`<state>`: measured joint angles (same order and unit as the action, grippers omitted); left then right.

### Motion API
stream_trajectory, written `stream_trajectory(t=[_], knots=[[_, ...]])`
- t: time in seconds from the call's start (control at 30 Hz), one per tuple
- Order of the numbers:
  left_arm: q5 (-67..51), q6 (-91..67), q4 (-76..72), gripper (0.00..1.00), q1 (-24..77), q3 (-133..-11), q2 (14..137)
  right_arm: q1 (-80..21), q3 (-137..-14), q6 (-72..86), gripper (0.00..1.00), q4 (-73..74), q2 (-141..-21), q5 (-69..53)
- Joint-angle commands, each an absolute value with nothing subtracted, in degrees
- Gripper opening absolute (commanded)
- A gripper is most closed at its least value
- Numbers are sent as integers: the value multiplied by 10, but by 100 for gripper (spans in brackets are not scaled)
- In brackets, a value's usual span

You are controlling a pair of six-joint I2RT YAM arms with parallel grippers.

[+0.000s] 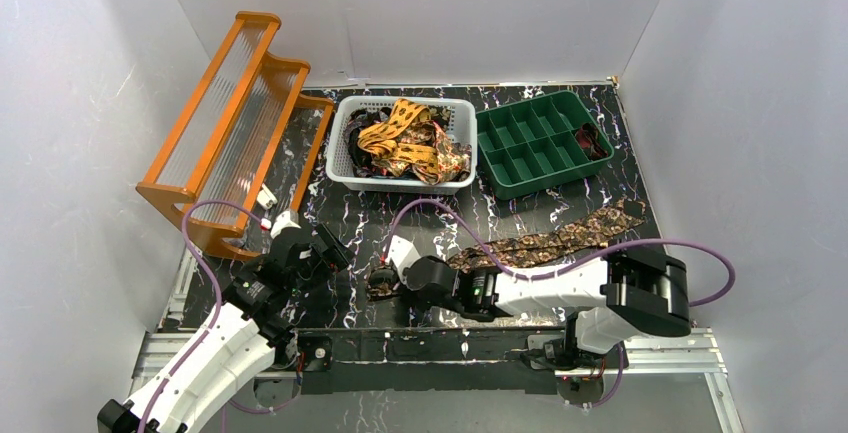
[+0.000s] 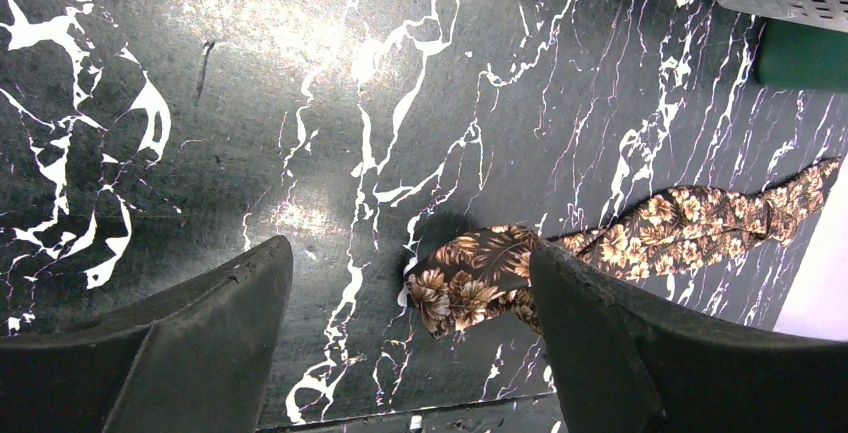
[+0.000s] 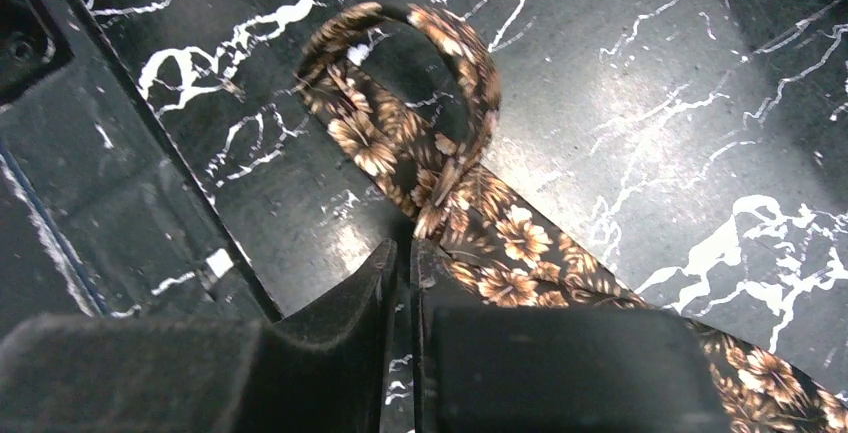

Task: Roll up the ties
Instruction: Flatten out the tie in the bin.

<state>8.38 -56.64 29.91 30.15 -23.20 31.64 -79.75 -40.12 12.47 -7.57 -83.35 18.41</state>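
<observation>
One dark brown tie (image 1: 560, 240) with tan flowers lies slanting across the black marbled table, its left end curled into a small loop (image 3: 400, 153). My right gripper (image 3: 412, 245) sits low just to the right of that loop. Its jaws stand barely apart, and only table shows in the slit. The tie's strip passes under its right finger (image 3: 560, 353). In the left wrist view the curled end (image 2: 480, 278) lies beside the right finger (image 2: 600, 333) of my left gripper (image 2: 410, 246), which is wide open and holds nothing. More ties (image 1: 405, 143) are heaped in the basket.
A white perforated basket (image 1: 345, 168) stands at the back centre, with a green compartment tray (image 1: 530, 143) to its right. An orange ribbed rack (image 1: 230, 123) leans at the back left. Purple cables (image 1: 700, 253) arc over both arms. The table's front edge (image 3: 150, 203) runs close to the right gripper.
</observation>
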Motion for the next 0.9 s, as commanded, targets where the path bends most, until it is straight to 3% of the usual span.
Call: stream_trajectory(t=[0.0,0.2,0.37,0.57,0.7,0.87], knots=[[97,-574,303,86,301,-238,313,-819,-459,186,19,-47,-865,206],[94,-571,304,86,301,-240,314,-835,-504,248,19,-20,-933,279],[77,-573,298,88,301,-231,312,-838,-490,274,29,-27,-866,306],[2,-572,249,85,301,-200,323,-806,-427,393,63,14,-718,362],[-51,-563,236,79,303,-188,326,-665,-394,544,67,181,-627,318],[-46,-569,226,73,326,-175,347,-497,-384,578,69,306,-569,242]])
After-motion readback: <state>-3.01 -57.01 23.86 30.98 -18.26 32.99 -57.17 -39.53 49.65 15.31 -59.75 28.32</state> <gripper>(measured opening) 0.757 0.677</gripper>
